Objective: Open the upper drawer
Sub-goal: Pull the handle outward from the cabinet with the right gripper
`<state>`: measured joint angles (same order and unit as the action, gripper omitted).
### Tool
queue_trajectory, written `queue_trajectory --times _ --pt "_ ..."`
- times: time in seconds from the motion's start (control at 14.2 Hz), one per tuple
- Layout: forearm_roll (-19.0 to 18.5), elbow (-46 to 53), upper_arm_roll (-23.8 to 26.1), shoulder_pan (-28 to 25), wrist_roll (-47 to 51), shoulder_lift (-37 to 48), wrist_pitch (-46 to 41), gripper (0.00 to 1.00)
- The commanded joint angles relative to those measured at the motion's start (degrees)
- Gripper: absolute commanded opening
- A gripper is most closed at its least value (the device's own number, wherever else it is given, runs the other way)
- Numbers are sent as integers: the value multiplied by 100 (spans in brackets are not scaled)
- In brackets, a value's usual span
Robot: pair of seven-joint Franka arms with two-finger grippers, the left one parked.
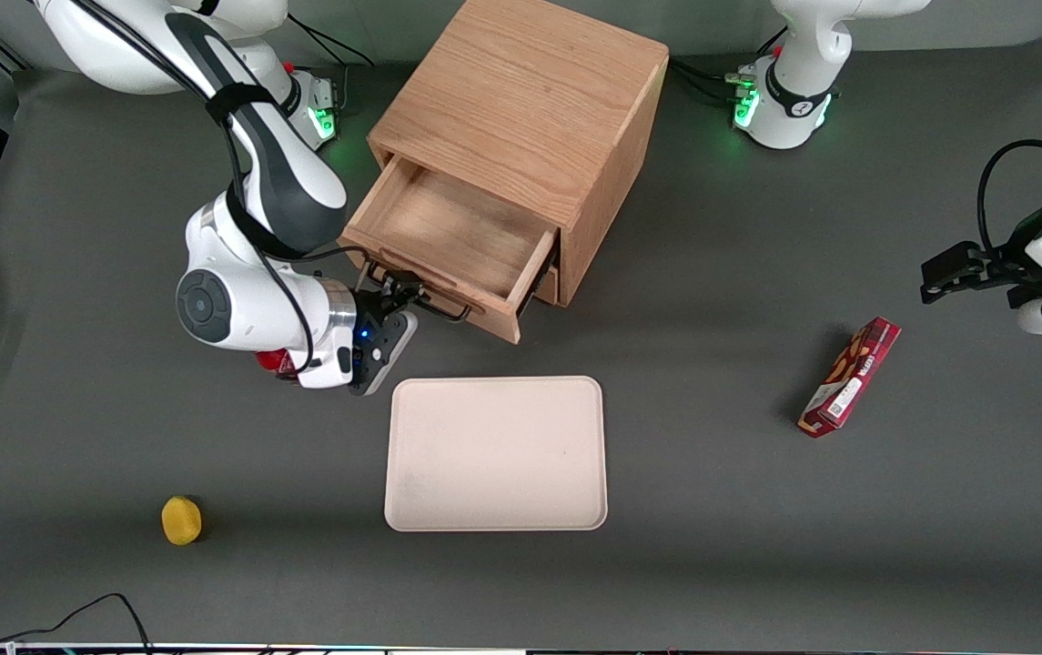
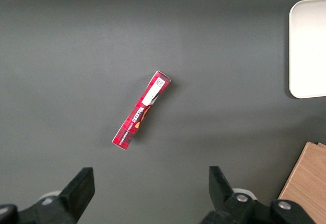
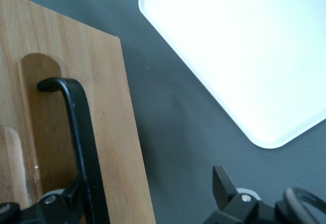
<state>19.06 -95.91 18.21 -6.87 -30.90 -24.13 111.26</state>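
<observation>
A dark grey table (image 1: 757, 546) carries a light oak cabinet (image 1: 521, 100) set well away from the front camera. The upper drawer (image 1: 452, 227) stands pulled a good way out of the cabinet toward the camera, with its bare floor showing, so the opening looks largely done. Only a sliver of the lower drawer (image 1: 546, 284) shows beneath it.

The gripper (image 1: 398, 296) sits at the drawer front with its fingers spread wide. The black bar handle (image 3: 81, 132) lies between them, close against one finger (image 3: 51, 203) and well apart from the other.

The risks from here come from that loose hold:
- A retreat that is not straight could let the finger hook the bar and drag the drawer askew, or shift the cabinet.
- Pulling much more might draw the drawer off its runners.
- The beige tray (image 1: 495, 453) lies just nearer the camera, and a low, swinging withdrawal could knock it.

The red box (image 1: 851, 376), toward the parked arm's end, and the yellow object (image 1: 181, 520) lie well clear.
</observation>
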Motion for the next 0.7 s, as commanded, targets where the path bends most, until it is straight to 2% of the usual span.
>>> queue_trajectory --times 0.0,0.63 --pt "-218 484 -90 -16 -153 -381 -122 100" --pt "-526 1557 -415 -16 -258 -997 -755 100"
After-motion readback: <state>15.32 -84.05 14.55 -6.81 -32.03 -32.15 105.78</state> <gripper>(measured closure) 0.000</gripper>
